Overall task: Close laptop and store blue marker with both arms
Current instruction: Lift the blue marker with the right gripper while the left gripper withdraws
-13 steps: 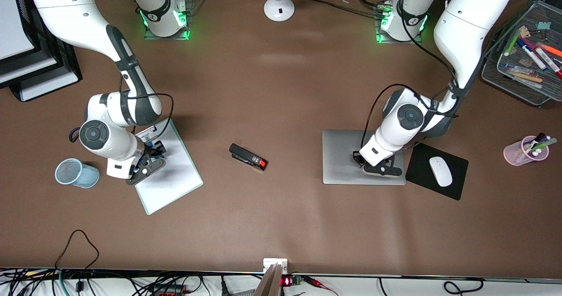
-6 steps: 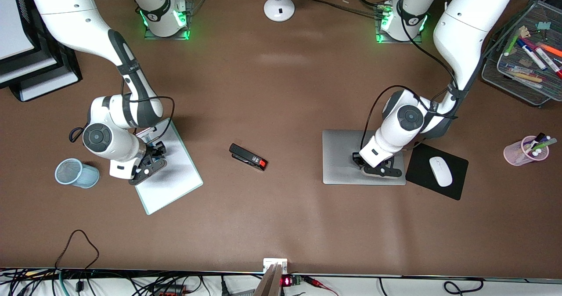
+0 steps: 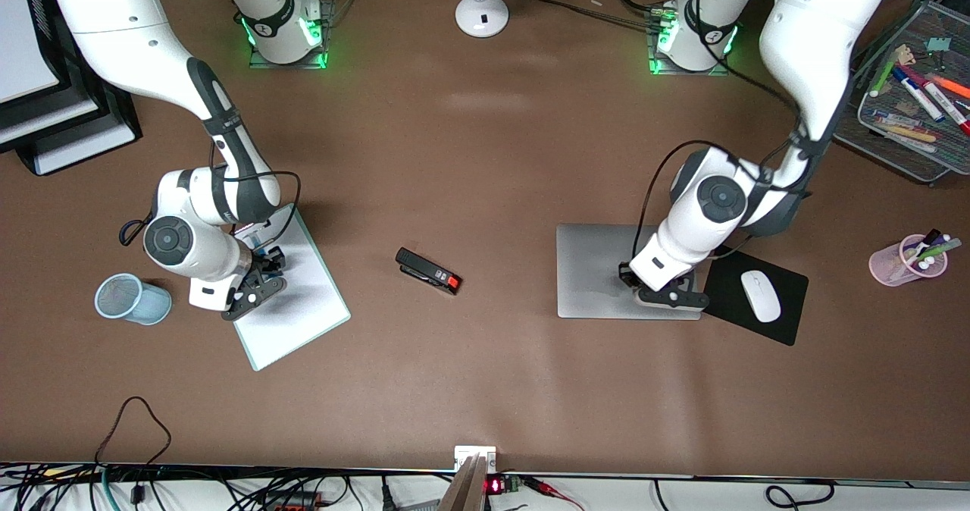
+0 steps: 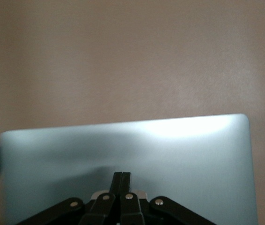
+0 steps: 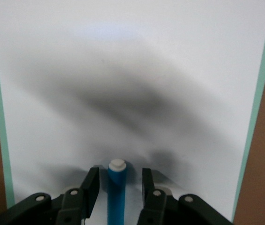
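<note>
While the right end effector [image 5: 117,187] straddles the blue marker [image 5: 116,197], narrowly parted.

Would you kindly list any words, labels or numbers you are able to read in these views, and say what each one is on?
No text can be read.
Markers in the wire tray: labels too small.
Stapler: no legible marking.
Laptop lid: no visible lettering.

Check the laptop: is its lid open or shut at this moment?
Shut. The laptop lies as one flat silver slab, no screen or keys showing, with the left gripper, fingers together, over its lid.
</note>
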Action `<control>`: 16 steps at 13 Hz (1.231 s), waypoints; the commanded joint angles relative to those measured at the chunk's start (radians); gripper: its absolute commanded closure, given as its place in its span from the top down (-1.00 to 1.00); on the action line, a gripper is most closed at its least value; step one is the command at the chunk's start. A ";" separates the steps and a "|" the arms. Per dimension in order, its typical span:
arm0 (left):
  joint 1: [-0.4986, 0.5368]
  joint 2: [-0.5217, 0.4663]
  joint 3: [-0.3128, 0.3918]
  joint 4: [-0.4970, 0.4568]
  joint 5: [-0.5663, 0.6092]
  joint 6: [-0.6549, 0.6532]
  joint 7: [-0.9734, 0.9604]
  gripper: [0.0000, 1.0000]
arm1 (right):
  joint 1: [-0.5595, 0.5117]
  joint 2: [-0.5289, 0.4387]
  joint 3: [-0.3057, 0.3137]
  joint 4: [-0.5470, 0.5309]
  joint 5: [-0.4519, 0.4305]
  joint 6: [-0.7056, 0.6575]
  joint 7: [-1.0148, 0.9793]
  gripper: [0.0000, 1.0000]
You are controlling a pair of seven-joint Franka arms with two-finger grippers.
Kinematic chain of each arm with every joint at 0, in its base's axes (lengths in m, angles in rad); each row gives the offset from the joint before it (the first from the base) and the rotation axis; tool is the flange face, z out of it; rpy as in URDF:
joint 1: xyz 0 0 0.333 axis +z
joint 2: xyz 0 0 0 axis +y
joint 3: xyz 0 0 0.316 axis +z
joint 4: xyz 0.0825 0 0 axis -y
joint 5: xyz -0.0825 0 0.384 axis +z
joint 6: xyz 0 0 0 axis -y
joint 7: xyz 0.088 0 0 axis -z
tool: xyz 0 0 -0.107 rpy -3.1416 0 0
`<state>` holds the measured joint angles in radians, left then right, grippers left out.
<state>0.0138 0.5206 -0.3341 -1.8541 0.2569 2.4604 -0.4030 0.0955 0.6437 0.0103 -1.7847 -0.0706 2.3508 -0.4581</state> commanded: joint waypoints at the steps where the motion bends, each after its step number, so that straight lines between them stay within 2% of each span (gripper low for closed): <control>1: 0.000 -0.121 -0.010 -0.017 0.025 -0.168 -0.014 -0.93 | -0.007 0.016 0.004 0.010 0.005 0.015 -0.020 -0.18; 3: 0.005 -0.178 -0.010 -0.016 0.016 -0.250 -0.010 -0.81 | -0.007 0.017 0.005 0.010 0.005 0.015 -0.020 -0.38; 4: 0.005 -0.210 -0.011 -0.014 0.010 -0.299 -0.010 -0.36 | -0.007 0.016 0.005 0.011 0.005 0.013 -0.019 -0.59; 5: 0.005 -0.235 -0.011 -0.013 0.007 -0.338 -0.008 0.41 | -0.007 0.016 0.005 0.017 0.006 0.012 -0.014 -0.81; 6: 0.005 -0.258 -0.011 -0.013 0.007 -0.368 -0.008 0.46 | -0.007 0.014 0.005 0.030 0.008 0.002 -0.010 -0.98; 7: 0.005 -0.278 -0.011 -0.013 0.007 -0.400 -0.007 0.66 | -0.007 0.010 0.004 0.036 0.008 -0.001 -0.010 -1.00; 8: 0.006 -0.293 -0.013 -0.011 0.004 -0.429 -0.007 0.98 | -0.005 0.008 0.004 0.045 0.009 -0.013 -0.010 -1.00; 9: 0.012 -0.309 -0.010 0.027 -0.025 -0.470 -0.008 1.00 | -0.007 0.001 0.004 0.059 0.009 -0.037 -0.010 -1.00; 11: 0.012 -0.303 -0.007 0.151 -0.096 -0.642 -0.007 1.00 | -0.008 -0.012 0.002 0.144 0.009 -0.158 -0.011 -1.00; 13: 0.034 -0.294 -0.006 0.242 -0.133 -0.747 -0.005 1.00 | -0.008 -0.030 0.002 0.226 0.011 -0.275 -0.016 -1.00; 16: 0.052 -0.294 -0.002 0.335 -0.136 -0.860 0.089 1.00 | -0.013 -0.067 0.002 0.271 0.047 -0.323 -0.020 -1.00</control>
<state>0.0480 0.2115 -0.3371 -1.5937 0.1401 1.6817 -0.3897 0.0924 0.5997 0.0084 -1.5345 -0.0591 2.0622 -0.4583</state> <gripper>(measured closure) 0.000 0.828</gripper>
